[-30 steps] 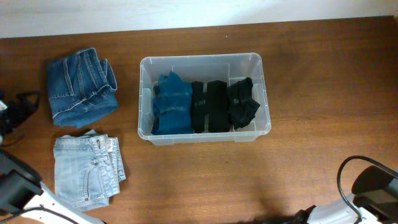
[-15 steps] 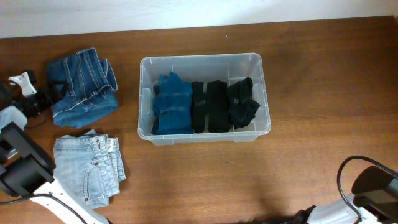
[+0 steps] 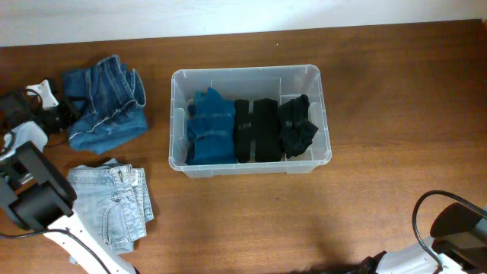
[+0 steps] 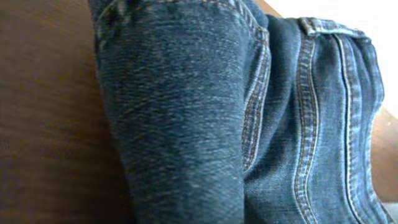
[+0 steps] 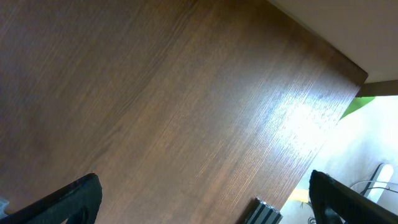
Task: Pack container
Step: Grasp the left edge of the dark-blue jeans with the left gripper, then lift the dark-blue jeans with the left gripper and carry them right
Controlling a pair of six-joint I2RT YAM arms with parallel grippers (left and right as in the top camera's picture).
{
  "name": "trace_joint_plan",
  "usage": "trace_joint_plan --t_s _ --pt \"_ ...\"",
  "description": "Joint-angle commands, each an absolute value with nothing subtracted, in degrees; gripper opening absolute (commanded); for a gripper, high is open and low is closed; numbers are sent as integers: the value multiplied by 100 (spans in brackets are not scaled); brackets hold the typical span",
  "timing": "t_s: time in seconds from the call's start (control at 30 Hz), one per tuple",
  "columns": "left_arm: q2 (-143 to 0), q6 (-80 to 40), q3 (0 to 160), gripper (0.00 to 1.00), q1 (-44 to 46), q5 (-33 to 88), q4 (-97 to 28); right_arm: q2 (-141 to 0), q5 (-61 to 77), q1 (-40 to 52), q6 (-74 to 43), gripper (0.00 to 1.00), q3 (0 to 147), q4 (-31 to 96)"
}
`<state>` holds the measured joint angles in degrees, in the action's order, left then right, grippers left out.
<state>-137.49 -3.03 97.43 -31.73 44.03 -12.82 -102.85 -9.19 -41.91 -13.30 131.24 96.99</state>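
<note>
The container (image 3: 247, 71) is a clear plastic bin at mid-table. A folded blue garment (image 3: 211, 128), a black one (image 3: 256, 131) and a smaller black one (image 3: 297, 126) lie side by side in it. Dark blue jeans (image 3: 106, 106) lie bunched at the far left. My left gripper (image 3: 64, 119) is at their left edge, shut on the denim. The jeans (image 4: 249, 112) fill the left wrist view and hide the fingers. My right gripper (image 5: 205, 205) stands open over bare table, nothing between its fingers.
Folded light blue jeans (image 3: 110, 205) lie at the front left, near the left arm's base (image 3: 34, 190). The right arm (image 3: 456, 228) sits at the front right corner. The table's edge (image 5: 348, 68) and a metal rail (image 5: 267, 211) show in the right wrist view.
My left arm has swung in from the far left to the dark jeans and its gripper has shut on their edge, bunching them slightly. The right arm has not moved.
</note>
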Motion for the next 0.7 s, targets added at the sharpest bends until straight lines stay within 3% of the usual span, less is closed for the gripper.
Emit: trace_joint_plan --t_s 0.0,0.17,0.67 --pt "-14025 -829 9754 4 -2840 4506 -1323 -10184 -1031 -4202 -1332 98 13102 9732" --pt "-14025 -2023 9891 1 -2845 4805 -1323 -10184 -1031 -4202 -1330 98 13102 9732" --pt "-13950 -2508 11561 1 -2709 6534 -1297 -10184 -1031 -4202 -1332 98 13102 9732"
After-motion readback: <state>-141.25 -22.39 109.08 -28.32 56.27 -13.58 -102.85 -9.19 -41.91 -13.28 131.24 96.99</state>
